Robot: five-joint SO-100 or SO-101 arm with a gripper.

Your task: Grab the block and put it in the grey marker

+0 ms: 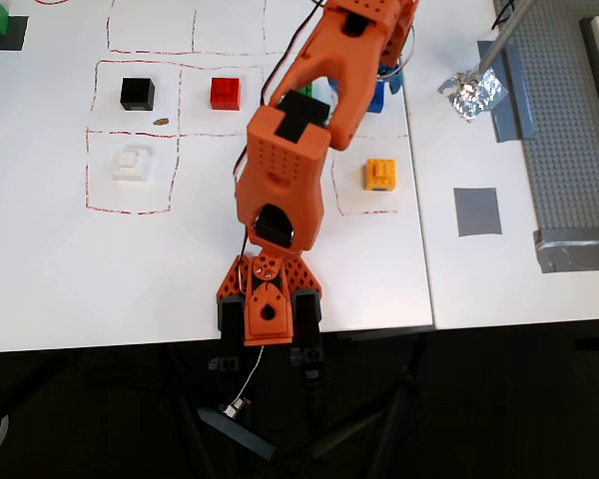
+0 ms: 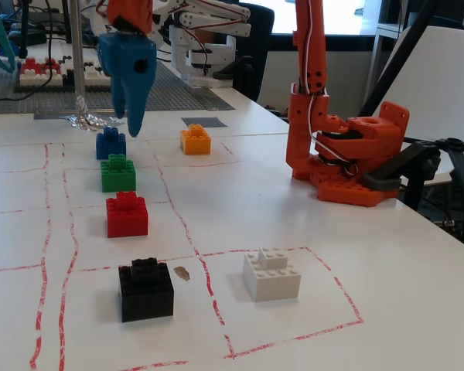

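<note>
The pincer (image 2: 129, 124), partly open and holding nothing, hangs just above the blue block (image 2: 110, 144) and could bump the green block (image 2: 117, 173) beside it

The blue block (image 2: 110, 144) sits upright, studs up, on the white tabletop (image 2: 294, 232). The grey marker (image 1: 477, 212), a flat dark-grey square, lies well apart from the block.
</note>
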